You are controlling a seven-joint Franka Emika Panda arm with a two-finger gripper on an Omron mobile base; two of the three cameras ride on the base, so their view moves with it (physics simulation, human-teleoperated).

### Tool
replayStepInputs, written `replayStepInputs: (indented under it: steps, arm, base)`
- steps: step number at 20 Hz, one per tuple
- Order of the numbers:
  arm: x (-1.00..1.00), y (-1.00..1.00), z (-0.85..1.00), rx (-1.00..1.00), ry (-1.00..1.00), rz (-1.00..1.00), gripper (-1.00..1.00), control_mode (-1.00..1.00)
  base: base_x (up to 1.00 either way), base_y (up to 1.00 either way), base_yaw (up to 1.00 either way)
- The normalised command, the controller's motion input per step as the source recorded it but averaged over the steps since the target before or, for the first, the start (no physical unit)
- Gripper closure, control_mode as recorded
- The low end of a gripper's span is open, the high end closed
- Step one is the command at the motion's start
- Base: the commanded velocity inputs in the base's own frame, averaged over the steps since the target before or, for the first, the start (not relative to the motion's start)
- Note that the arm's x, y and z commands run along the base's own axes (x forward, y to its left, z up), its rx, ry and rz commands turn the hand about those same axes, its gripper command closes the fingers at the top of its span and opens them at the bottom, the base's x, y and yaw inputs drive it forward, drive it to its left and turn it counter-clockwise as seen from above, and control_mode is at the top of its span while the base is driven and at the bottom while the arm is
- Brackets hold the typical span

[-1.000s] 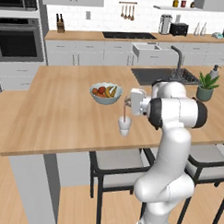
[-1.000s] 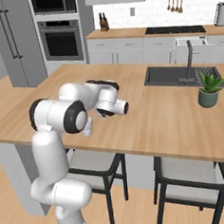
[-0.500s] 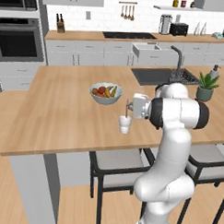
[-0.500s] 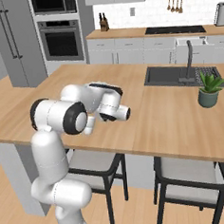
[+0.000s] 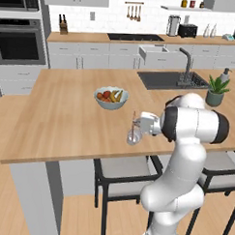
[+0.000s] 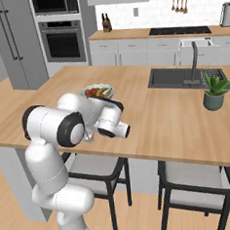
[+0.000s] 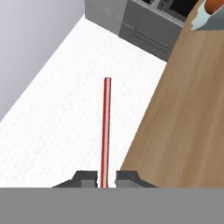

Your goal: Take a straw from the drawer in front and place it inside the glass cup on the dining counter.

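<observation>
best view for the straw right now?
Hand view: part of the straw runs up from between the shut claw tips, against the pale floor. The left base view shows it small, upright at the cup. In the right base view the arm hides part of it.

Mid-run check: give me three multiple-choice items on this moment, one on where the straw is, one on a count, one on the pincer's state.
1. Where is the thin red-pink straw?
A. lying in the sink
B. upright at the small clear glass cup
C. in the fruit bowl

2. How many potted green plants stand on the light-wood dining counter?
A. one
B. two
C. three

3. The pincer is:
A. wide open
B. shut on nothing
C. shut on the straw

Answers: 1 B, the left base view shows it standing at the cup. 2 A, one plant by the sink. 3 C, the hand view shows the fingertips clamping the straw.
</observation>
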Motion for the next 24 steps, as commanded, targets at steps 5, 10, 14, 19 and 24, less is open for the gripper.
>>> replayStepInputs:
  steps: [5,10,14,19,24]
  arm:
    - [0.63,0.01,-0.26,0.00,-0.04,0.00,1.00,-1.00]
    - [0.00,-0.02,-0.26,0.00,-0.09,0.03,1.00,-1.00]
    - [-0.66,-0.13,-0.31,0.00,-0.20,0.06,1.00,-1.00]
    - [-0.09,-0.12,-0.04,0.04,-0.15,0.04,1.00,-1.00]
    - [0.01,-0.06,0.00,0.06,-0.09,0.02,-1.00,-1.00]
  base:
    - [0.00,0.00,0.00]
    - [0.00,0.00,0.00]
    - [0.00,0.00,0.00]
    - [0.00,0.00,0.00]
    - [0.00,0.00,0.00]
